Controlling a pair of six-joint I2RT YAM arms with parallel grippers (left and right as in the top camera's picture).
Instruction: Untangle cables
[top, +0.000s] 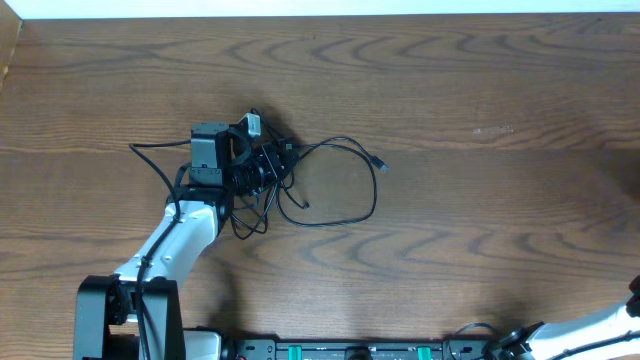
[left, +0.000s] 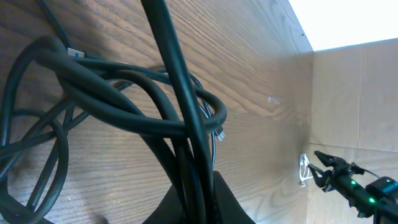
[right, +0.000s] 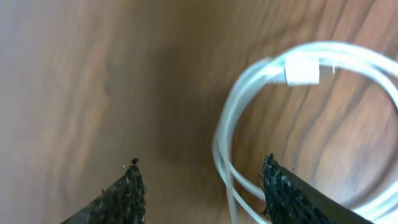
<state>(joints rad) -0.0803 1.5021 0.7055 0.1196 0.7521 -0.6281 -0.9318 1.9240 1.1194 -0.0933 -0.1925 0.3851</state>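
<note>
We see the left arm (top: 170, 235) stretched from the near-left edge up to the black cables (top: 374, 195) tangled left of centre on the tabletop (top: 480, 80); the right arm (top: 600, 325) sits low in the near-right corner. Both wrist views show the white cable (right: 303, 71), coiled on the wood. The left end effector (top: 262, 165) is closed on the black cables; the right end effector (right: 202, 199) is open, holding nothing, above the white coil.
</note>
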